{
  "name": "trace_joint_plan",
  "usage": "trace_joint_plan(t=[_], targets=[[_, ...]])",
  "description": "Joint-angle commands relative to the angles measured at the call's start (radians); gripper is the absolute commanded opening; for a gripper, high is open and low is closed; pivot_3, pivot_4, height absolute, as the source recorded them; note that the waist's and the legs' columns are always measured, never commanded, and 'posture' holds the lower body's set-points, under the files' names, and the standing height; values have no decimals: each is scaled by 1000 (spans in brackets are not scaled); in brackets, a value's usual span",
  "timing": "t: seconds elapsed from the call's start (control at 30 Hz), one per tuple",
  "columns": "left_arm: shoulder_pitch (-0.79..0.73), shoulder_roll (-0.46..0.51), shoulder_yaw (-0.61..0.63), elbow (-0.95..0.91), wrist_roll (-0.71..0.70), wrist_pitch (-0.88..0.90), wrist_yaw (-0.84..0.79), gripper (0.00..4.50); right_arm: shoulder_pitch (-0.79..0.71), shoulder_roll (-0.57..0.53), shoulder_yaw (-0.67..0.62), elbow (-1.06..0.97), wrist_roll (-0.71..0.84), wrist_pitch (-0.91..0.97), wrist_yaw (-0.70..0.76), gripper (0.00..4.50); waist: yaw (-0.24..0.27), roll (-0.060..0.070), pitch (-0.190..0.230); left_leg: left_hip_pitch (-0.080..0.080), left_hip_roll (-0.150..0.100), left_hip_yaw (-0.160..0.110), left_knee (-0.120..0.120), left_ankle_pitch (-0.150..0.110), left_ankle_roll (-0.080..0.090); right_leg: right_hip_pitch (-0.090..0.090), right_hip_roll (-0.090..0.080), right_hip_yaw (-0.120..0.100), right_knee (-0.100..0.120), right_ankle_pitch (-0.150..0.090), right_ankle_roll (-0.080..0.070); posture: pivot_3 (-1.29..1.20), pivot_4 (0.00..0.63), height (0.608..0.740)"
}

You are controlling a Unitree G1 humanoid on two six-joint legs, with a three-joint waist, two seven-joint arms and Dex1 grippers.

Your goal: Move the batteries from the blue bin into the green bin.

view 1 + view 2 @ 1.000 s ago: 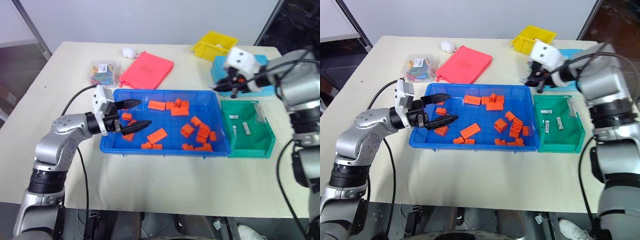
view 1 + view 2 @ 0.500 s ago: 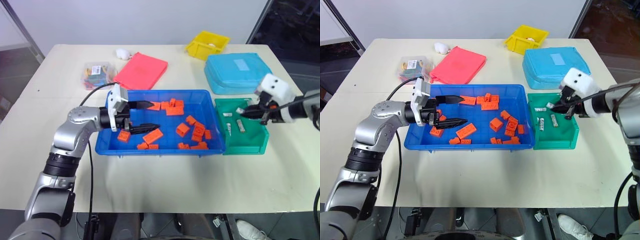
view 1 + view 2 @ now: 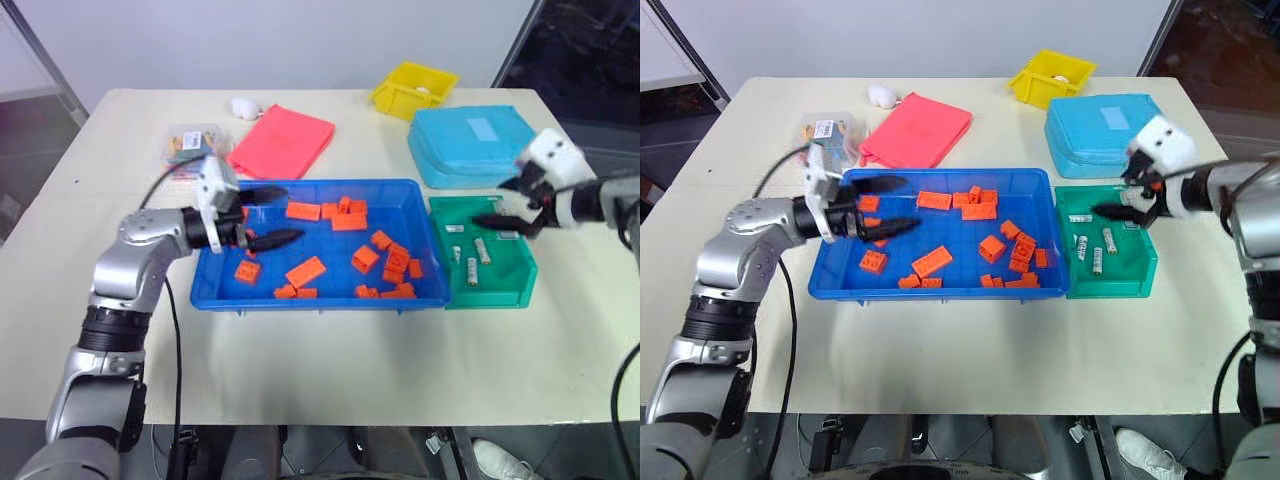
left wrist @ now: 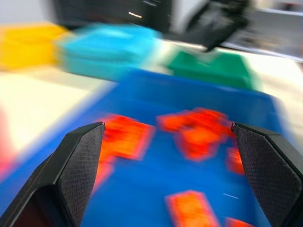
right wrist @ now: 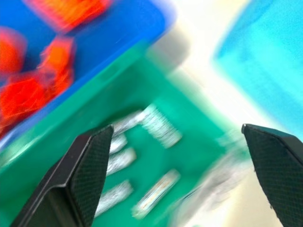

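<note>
The blue bin (image 3: pixel 318 299) sits mid-table and holds several orange bricks (image 3: pixel 307 270). My left gripper (image 3: pixel 272 214) hovers open over its left part with nothing between its fingers; in the left wrist view the same gripper (image 4: pixel 166 126) looks across the bricks. Right of the blue bin stands the green bin (image 3: pixel 490 297), with several batteries (image 3: pixel 472 270) lying on its floor. My right gripper (image 3: pixel 502 205) hangs open just above the green bin's far side, empty. In the right wrist view the batteries (image 5: pixel 161 126) lie below the spread fingers (image 5: pixel 90 170).
A light-blue soft case (image 3: pixel 475 145) lies right behind the green bin, and a yellow bin (image 3: pixel 413 88) beyond it. A red pouch (image 3: pixel 283 140), a clear box of small items (image 3: pixel 190 148) and a white object (image 3: pixel 243 107) lie behind the blue bin.
My right gripper has opened above the green bin, and one more battery lies on the bin's floor. My left gripper has drifted back toward the blue bin's left side, still open.
</note>
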Motion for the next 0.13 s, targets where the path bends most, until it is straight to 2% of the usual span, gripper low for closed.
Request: trace_joint_plan(t=[0.03, 0.13], targets=[[-12, 55, 130, -3, -30, -5, 58, 4500, -26, -15, -103, 79, 15, -56, -63, 4449, 2, 0, 0, 0, 0, 0, -1, 0, 0, 0, 0, 0, 0, 0, 0, 0, 150, 740], [35, 110, 223, -21, -64, 40, 84, 4500, 11, -38, -162, 132, 23, -87, -94, 4449, 2, 0, 0, 0, -1, 0, -1, 0, 0, 0, -1, 0, -1, 0, 0, 0, 150, 740]])
